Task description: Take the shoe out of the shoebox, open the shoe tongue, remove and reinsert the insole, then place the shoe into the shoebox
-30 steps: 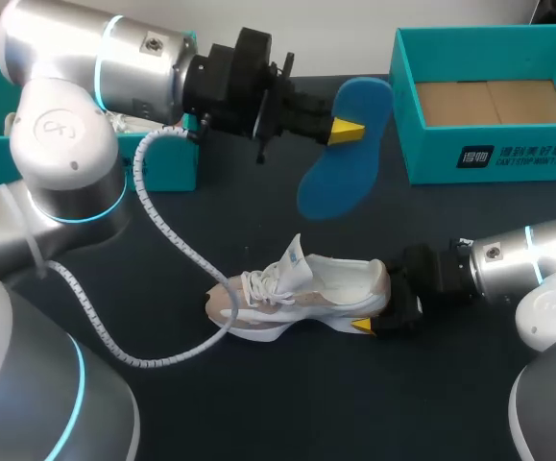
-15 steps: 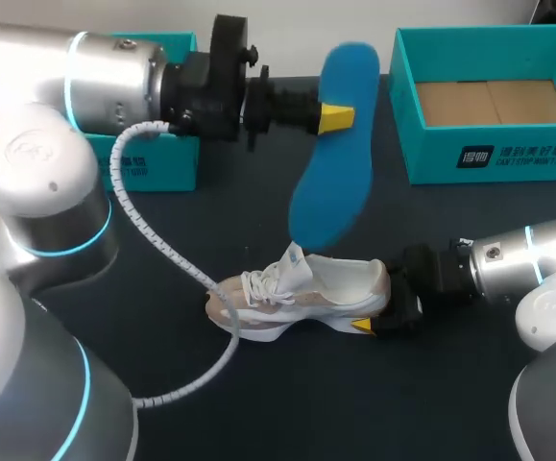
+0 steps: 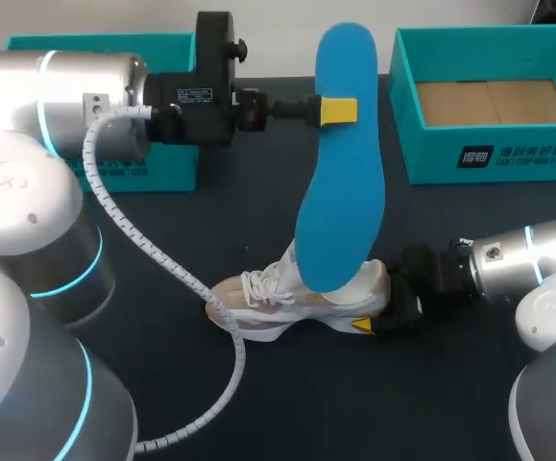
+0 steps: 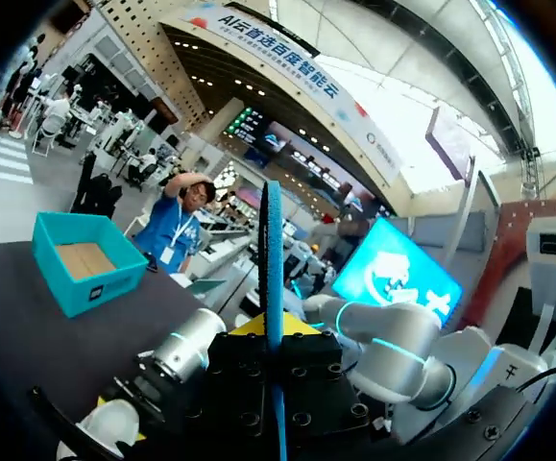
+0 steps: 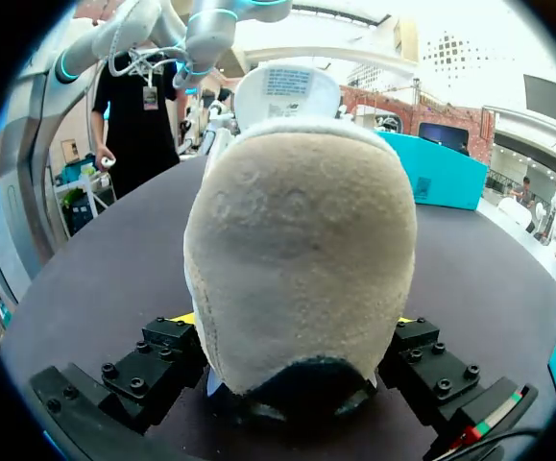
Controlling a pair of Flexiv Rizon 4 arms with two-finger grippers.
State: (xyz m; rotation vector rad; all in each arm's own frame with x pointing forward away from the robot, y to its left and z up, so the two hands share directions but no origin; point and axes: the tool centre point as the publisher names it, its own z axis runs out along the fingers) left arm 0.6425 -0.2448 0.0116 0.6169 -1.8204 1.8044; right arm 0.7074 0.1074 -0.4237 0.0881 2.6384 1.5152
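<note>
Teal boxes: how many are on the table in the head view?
2. The right box stands far right, open, brown inside. The left box stands far left, partly hidden behind the left arm.

Shoebox [image 3: 431, 144], front wall: black logo block and two lines of black print, too small to make out. Second teal box [image 3: 167, 178]: black print, partly behind left arm [image 3: 66, 77]. Arm's black wrist section: small white label, illegible. Shoe tongue [image 5: 287, 91]: label with fine print, illegible.
</note>
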